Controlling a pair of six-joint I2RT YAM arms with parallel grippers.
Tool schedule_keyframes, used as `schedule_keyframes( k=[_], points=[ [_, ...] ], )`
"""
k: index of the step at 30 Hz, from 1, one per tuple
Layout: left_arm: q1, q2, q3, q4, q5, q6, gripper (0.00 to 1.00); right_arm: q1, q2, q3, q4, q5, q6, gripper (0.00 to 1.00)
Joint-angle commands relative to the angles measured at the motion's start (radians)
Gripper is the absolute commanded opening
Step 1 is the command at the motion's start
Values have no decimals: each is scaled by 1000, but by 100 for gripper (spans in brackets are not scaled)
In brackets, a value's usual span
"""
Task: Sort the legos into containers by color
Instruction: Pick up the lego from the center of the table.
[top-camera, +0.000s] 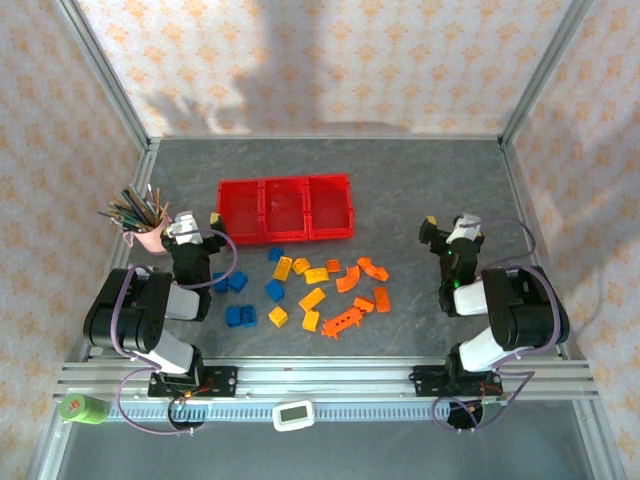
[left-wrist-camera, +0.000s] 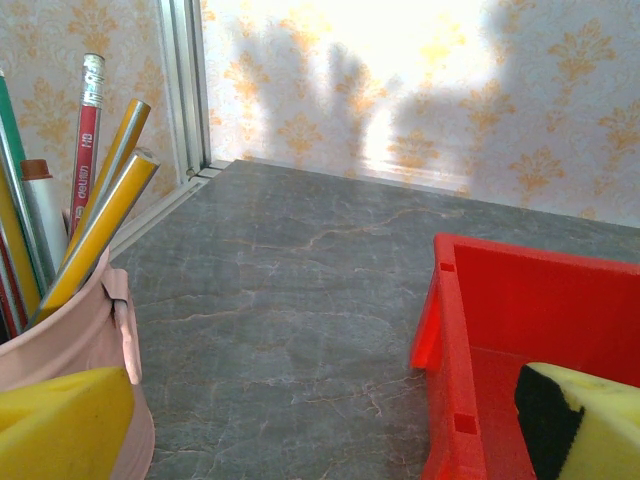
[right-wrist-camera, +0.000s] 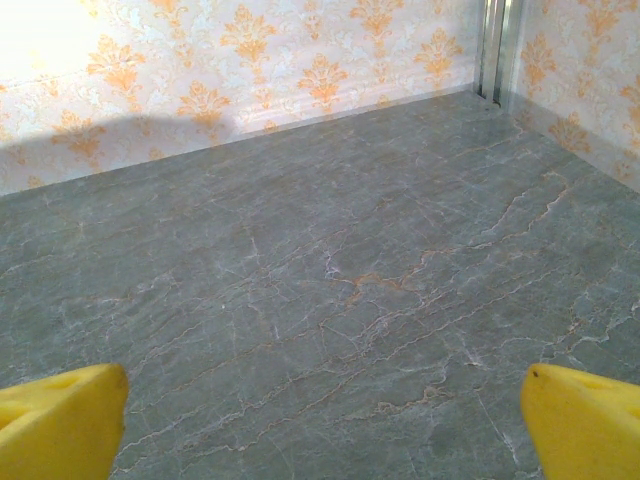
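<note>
Twenty-odd legos (top-camera: 316, 275) lie scattered on the desk (top-camera: 420, 180), at six o'clock from the containers (top-camera: 285, 237). Left pincer (left-wrist-camera: 325, 420) gapes fully, gripping nothing, at the containers' nine o'clock, beside the pencil cup (left-wrist-camera: 90, 340). Right pincer (right-wrist-camera: 320, 430), equally wide and empty-handed, sits at their three o'clock, above bare desk.

The red pencil (left-wrist-camera: 85, 150) stands in the pink pencil cup (left-wrist-camera: 60, 335) at the far left of the worktop (left-wrist-camera: 300, 300). It has white letters printed along its side. The letters run sideways and are too blurry to read for sure. The small white device (top-camera: 294, 414) at the near edge has a pale screen, but it is too small to read.
</note>
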Motion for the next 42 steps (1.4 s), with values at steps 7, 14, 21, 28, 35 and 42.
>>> schedule_keyframes(
  k=[7,14,21,28,35,42],
  points=[
    [-6,9,2,35,21,15,99,-6,-11,6,44,-6,-14,100],
    [-7,-68,-7,-8,-32,-6,99,-6,-86,55,-98,-23,-19,100],
    [-7,-276,28,-273,-29,-47,100,-6,-236,181,-423,-16,93,100],
    [8,-422,119,-604,15,-298,100,-5,-390,192,-633,-118,376,100],
    [25,-489,106,-696,104,-471,99,4,-418,223,-773,-195,432,100],
    [14,-568,180,-974,188,-537,99,80,-404,303,-935,-213,391,100]
  ],
)
